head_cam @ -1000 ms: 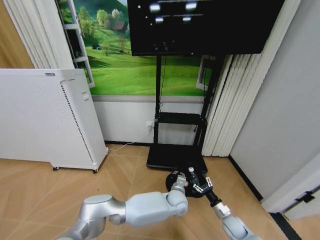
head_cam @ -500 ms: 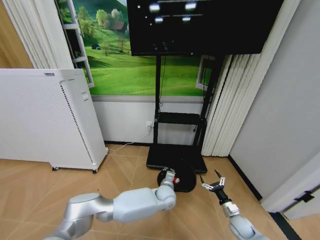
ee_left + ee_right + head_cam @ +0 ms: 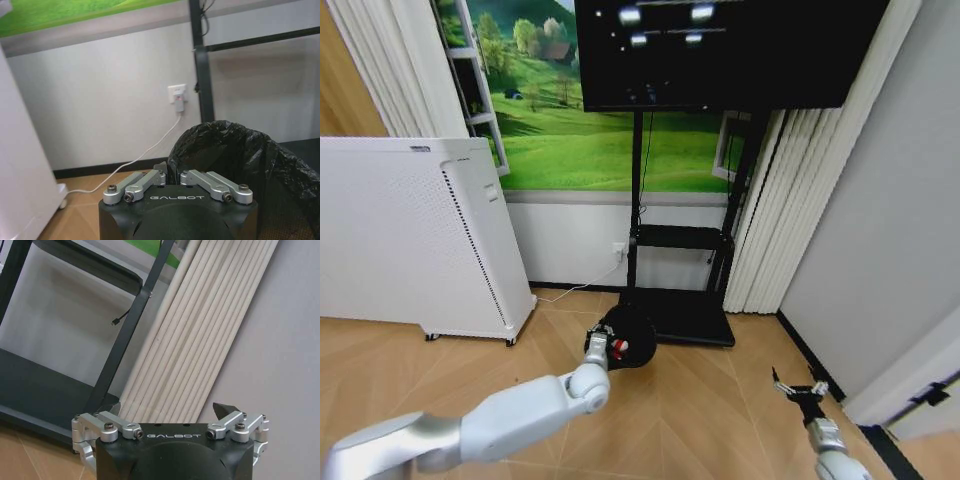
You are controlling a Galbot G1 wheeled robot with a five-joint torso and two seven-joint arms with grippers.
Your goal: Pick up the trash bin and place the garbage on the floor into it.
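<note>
At the far left stands a white perforated appliance [image 3: 415, 235] against the wall, well apart from the work. The left arm reaches forward across the wooden floor [image 3: 700, 400], and the left gripper [image 3: 603, 347] is clamped narrow on the rim of the trash bin [image 3: 628, 335], which it holds lifted just in front of the black TV stand base [image 3: 675, 315]. In the left wrist view the gripper's linkages are drawn in close together [image 3: 173, 176] right at the bin's edge, and the black bag lining [image 3: 235, 150] bulges over the rim. That edge grip looks chosen to leave the bin's mouth free for dropping things in. A small red spot [image 3: 618, 347] shows at the bin beside the gripper; whether it is a piece of the garbage cannot be told. To the right, the right gripper [image 3: 803, 389] hangs low near the grey wall [image 3: 880, 230], its fingers spread wide and holding nothing, beside the pale pleated curtain [image 3: 200, 330]. Standing empty and splayed, it seems ready to collect litter.
</note>
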